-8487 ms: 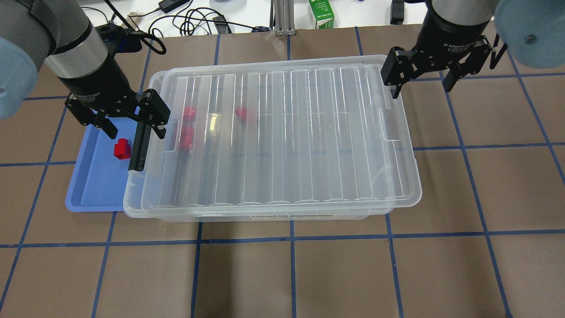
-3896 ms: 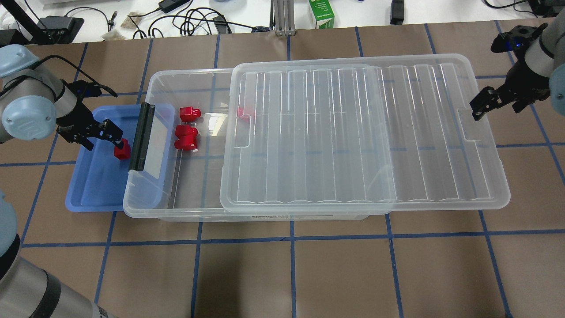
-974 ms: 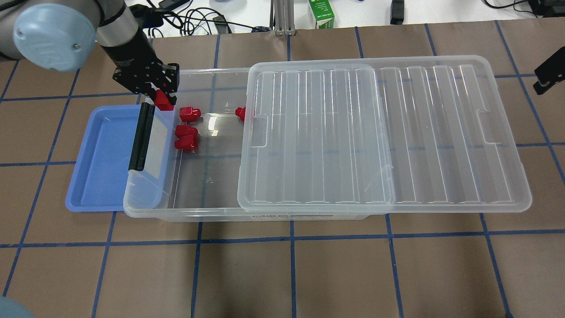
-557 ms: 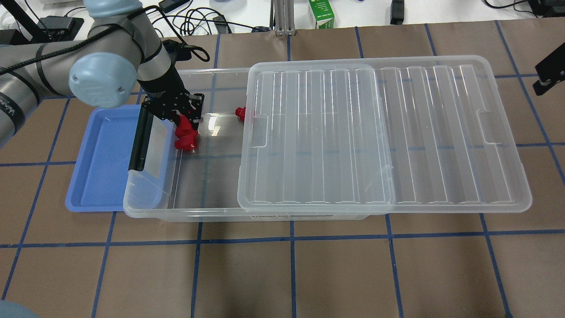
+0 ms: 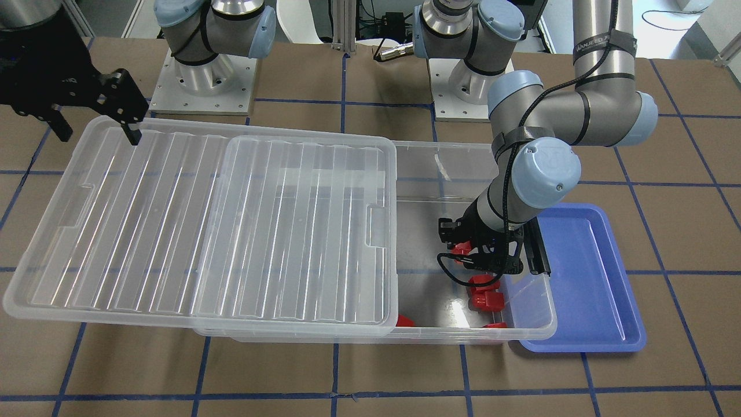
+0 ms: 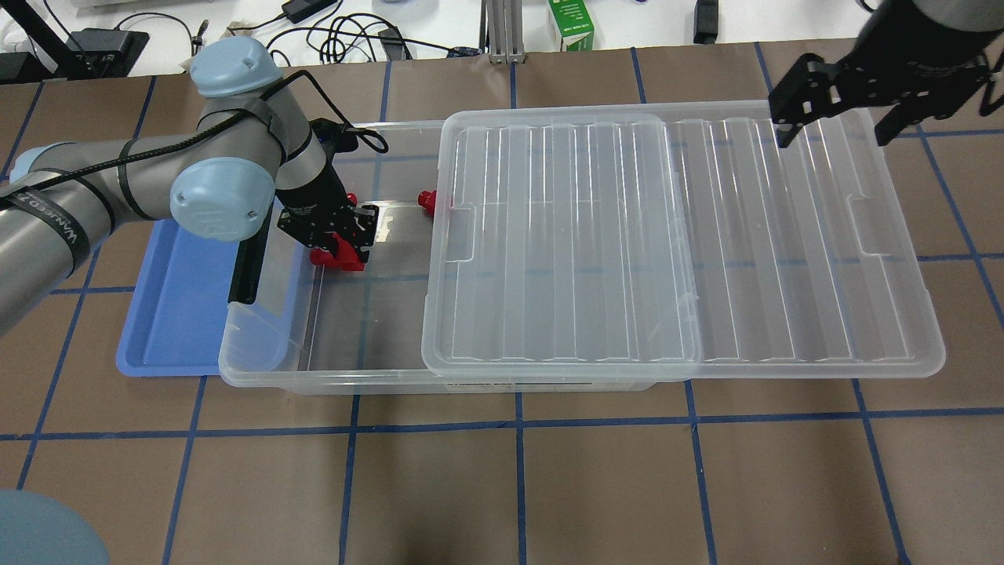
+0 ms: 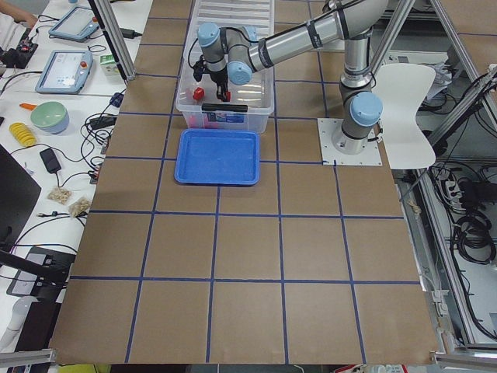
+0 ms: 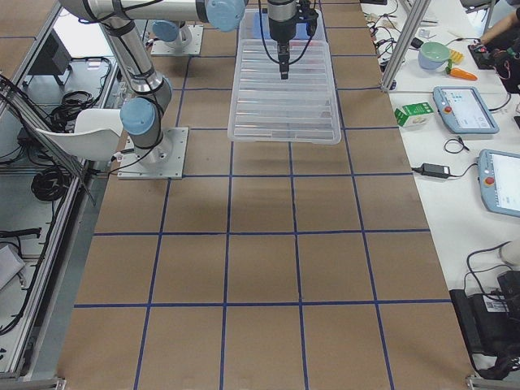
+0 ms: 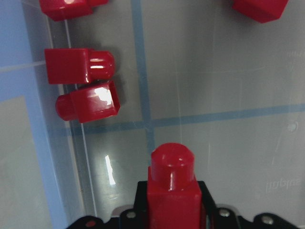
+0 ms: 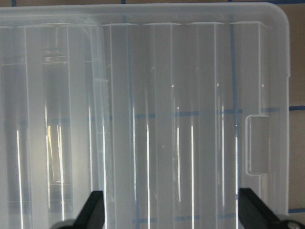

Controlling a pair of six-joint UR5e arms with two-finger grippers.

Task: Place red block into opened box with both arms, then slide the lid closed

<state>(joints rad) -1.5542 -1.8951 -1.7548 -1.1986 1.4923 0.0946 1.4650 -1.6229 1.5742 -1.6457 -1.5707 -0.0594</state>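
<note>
The clear box (image 6: 329, 381) lies across the table with its left third uncovered. The ribbed lid (image 6: 682, 243) rests on it, slid far to the right so that it overhangs the box's right end. My left gripper (image 6: 339, 245) is down inside the uncovered part, shut on a red block (image 9: 171, 183) held stub-forward well above the floor. Several more red blocks (image 9: 78, 64) lie on the box floor below it. My right gripper (image 6: 835, 129) hovers open over the lid's far right corner, and its fingers (image 10: 93, 210) straddle the ribs without touching.
A shallow blue tray (image 6: 176, 306) sits partly under the box's left end, beside the black latch bar (image 6: 245, 259). Cables and a green carton (image 6: 570, 23) lie beyond the table's far edge. Brown table with blue tape lines (image 6: 518, 486) stretches in front of the box.
My left gripper has carried the red block from the box's far left rim down into the box above the other blocks. The right gripper has come in from the right edge over the lid.
</note>
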